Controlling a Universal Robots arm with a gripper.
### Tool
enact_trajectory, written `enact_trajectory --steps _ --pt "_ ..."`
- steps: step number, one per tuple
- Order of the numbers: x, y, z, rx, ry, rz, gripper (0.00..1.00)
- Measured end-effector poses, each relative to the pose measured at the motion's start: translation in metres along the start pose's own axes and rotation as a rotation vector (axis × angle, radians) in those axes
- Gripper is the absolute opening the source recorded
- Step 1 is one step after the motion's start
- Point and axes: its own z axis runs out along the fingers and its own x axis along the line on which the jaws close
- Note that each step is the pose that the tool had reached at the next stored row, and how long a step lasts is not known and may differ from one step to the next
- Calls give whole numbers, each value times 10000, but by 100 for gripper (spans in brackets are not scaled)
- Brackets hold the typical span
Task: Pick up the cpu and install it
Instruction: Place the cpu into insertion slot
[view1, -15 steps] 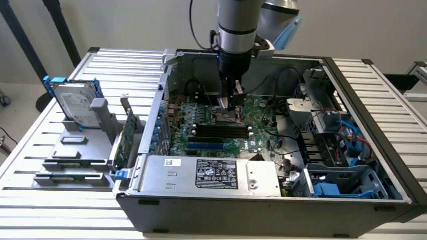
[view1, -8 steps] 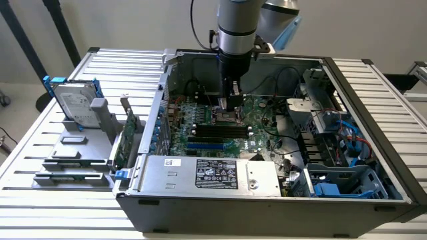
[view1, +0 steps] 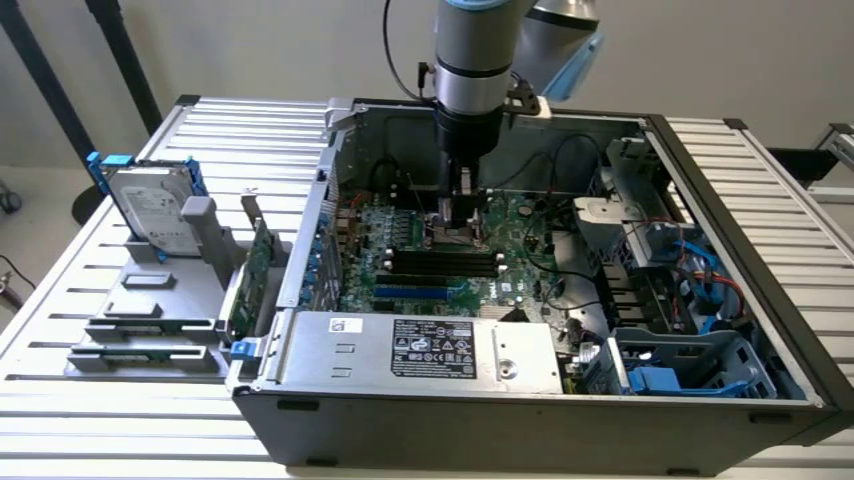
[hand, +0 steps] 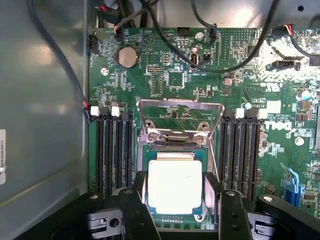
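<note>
The cpu (hand: 175, 186), a small square chip with a pale silver top, sits between my two black fingers (hand: 139, 192), which press against its opposite edges. My gripper (hand: 176, 195) holds it right over the square socket (hand: 150, 150) on the green motherboard (hand: 170, 75). The socket's metal frame lid (hand: 180, 114) stands tipped open behind it. In the exterior view my gripper (view1: 462, 228) points straight down into the open computer case (view1: 534, 400), low over the middle of the board.
Black memory slots (hand: 115, 150) flank the socket on both sides. Black cables (hand: 200, 60) loop over the board. A silver hard drive with blue rails (view1: 150, 210) stands in a grey holder at the exterior view's left. The power supply box (view1: 427, 350) lies along the case's near side.
</note>
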Motion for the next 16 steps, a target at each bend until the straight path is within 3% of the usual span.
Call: enact_trajectory --steps 3,9,16 --pt "-3 -20 33 -21 -14 315 55" --pt "-2 -51 50 -58 -60 323 55" --pt "-5 -53 111 -57 -62 297 55"
